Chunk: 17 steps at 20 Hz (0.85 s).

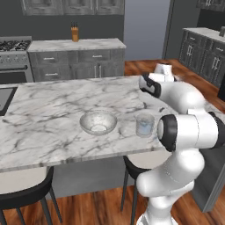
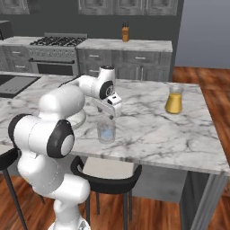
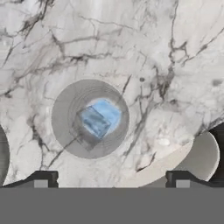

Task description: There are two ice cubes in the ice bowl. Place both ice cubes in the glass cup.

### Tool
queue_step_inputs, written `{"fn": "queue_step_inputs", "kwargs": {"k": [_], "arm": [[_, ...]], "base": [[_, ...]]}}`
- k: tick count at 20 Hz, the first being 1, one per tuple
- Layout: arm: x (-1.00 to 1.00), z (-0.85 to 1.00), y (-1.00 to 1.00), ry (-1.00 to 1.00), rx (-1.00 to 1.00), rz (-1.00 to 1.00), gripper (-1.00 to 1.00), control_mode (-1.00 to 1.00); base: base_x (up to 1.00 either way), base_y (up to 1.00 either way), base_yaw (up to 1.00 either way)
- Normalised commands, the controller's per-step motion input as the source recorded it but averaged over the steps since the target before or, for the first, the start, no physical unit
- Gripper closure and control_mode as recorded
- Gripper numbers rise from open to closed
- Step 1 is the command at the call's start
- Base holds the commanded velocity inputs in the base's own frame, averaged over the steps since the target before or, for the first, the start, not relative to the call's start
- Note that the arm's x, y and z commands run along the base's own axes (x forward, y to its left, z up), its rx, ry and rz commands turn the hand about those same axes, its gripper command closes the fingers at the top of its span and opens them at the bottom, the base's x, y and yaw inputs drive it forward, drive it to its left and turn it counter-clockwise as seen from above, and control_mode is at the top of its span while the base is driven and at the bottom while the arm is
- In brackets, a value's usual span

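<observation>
Open pincer [image 3: 111,179] above glass cup [image 3: 90,118] holding two ice cubes [image 3: 98,119].

Home kitchen: gas stove [image 2: 57,42], grey cabinets [image 1: 77,63], marble island counter [image 1: 52,110], knife block [image 1: 75,33], stools [image 2: 108,179].

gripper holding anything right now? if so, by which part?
Nothing is held. The gripper hangs above the glass cup with its fingers spread wide and nothing between them; a pale blue ice cube lies inside the cup.
</observation>
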Motion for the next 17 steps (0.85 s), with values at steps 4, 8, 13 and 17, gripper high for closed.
{"fn": "queue_step_inputs", "kwargs": {"k": [4,8,13,17], "arm": [[-1.00,1.00,0.00,-0.15,0.00,0.00,-1.00,-1.00],[-1.00,0.85,0.00,-0.34,-0.05,0.00,-1.00,-1.00],[-1.00,0.03,-0.25,-0.39,-0.06,0.03,-1.00,-1.00],[0.00,0.00,-0.02,0.00,-0.01,0.01,-1.00,-1.00]], "base": [[0.00,0.00,0.00],[0.00,0.00,0.00],[0.00,0.00,0.00],[0.00,0.00,0.00]]}}
